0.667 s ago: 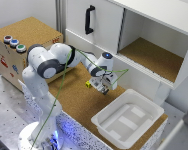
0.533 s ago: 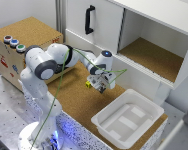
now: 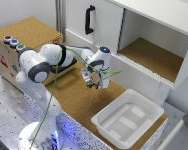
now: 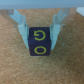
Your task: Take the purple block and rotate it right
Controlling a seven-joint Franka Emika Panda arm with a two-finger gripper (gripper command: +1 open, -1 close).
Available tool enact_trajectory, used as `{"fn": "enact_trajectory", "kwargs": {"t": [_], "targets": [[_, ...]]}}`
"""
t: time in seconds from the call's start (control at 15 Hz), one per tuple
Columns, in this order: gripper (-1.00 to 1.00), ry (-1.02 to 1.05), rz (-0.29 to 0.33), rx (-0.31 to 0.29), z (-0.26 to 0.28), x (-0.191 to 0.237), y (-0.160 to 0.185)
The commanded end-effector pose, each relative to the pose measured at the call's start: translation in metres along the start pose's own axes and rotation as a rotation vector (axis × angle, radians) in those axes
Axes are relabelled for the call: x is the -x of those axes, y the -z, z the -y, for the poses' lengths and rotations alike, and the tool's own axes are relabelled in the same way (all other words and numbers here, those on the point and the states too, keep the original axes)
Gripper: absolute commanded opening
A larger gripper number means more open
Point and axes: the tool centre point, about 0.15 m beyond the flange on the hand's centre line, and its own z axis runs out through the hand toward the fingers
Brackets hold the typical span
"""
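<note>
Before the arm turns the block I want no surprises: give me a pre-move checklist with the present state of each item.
1. Dark purple cube with yellow markings sits between the two fingers: ok, wrist view shows one light blue finger on each side.
2. Fingers pressing on the cube: ok; they look flush against it.
3. Cube lifted off the brown cork surface: ok.
4. Gripper apart from the white plastic tray: ok in the exterior view.
5. Gripper apart from the white cabinet: ok.
</note>
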Motion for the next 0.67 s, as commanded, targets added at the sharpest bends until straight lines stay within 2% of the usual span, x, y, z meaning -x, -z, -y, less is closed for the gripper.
{"fn": "enact_trajectory", "kwargs": {"t": [0.0, 0.2, 0.33, 0.47, 0.53, 0.6], "targets": [[-1.00, -0.253, -0.001, 0.082, -0.006, -0.022, -0.019], [-1.00, -0.496, -0.013, 0.052, -0.007, -0.027, -0.032], [-1.00, -0.566, -0.012, 0.108, -0.005, -0.038, -0.039], [-1.00, -0.702, 0.013, 0.080, -0.016, -0.048, -0.047], [-1.00, -0.773, 0.013, 0.096, -0.021, -0.050, -0.048], [-1.00, -0.810, -0.015, 0.119, -0.021, -0.052, -0.047]]}}
